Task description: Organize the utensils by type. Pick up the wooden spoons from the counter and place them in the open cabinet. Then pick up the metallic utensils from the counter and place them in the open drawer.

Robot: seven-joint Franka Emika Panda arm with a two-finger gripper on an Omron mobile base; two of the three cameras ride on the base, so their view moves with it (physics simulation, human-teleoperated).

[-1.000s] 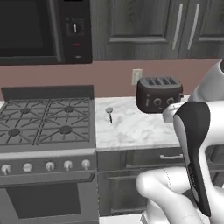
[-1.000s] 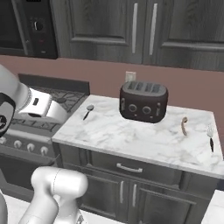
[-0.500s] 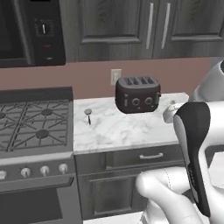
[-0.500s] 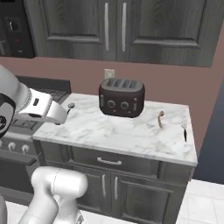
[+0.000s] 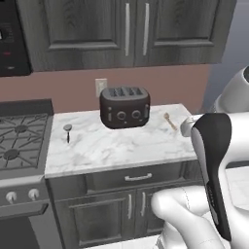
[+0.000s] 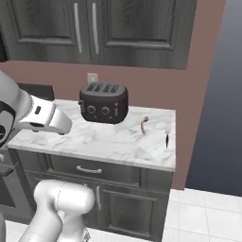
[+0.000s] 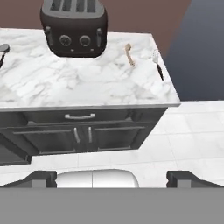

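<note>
The claw (image 7: 112, 178) hung well back from the white marble desk (image 7: 65, 83), its two dark fingertips (image 7: 40, 178) spread wide apart and holding nothing. A black toaster (image 5: 124, 107) stood at the far middle of the desk, just below a wall outlet (image 5: 101, 86). The tan wooden spoon (image 7: 129, 54) lay on the desk right of the toaster, and a fork-headed metal utensil (image 7: 158, 64) with a dark handle lay near the right edge, apart from the spoon. A round-headed metal utensil (image 5: 67, 132) lay at the left end, near the gas stove (image 5: 19, 141). Below the worktop, the drawer (image 6: 90, 168) was closed.
</note>
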